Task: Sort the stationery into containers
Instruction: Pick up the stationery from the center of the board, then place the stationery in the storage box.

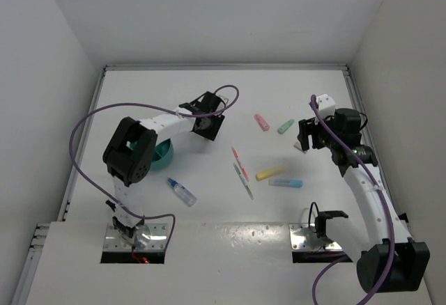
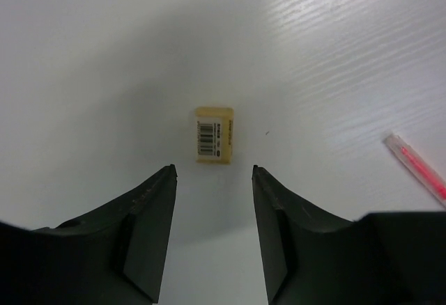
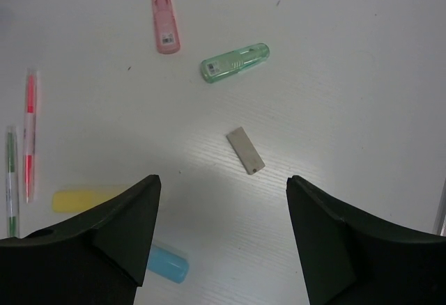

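1. Using the teal cup as the landmark. It's half tucked under the left arm's elbow, and I can't see inside it.
2. Left gripper hangs right of the cup and a bit farther back. The jaws are moderately open with nothing in them. A beige eraser with a barcode label lies flat just ahead of the fingertips, lined up with the gap.
3. I'd guess the eraser is light, rubbery and grippy, so it shouldn't slip. It sits low, though, so the fingers need to get right down to the table. Pinch across its narrow sides, since the gap already clears them.
4. Right gripper is far right of the cup, wide open and empty. Below it a thin grey piece lies diagonally. It looks flat and fiddly, so rotate the wrist first.
5. Pink marker, mint marker, yellow marker and blue marker are all well right of the cup. They're smooth plastic and may roll, so grab them mid-body. The bottle lies closest to the cup.
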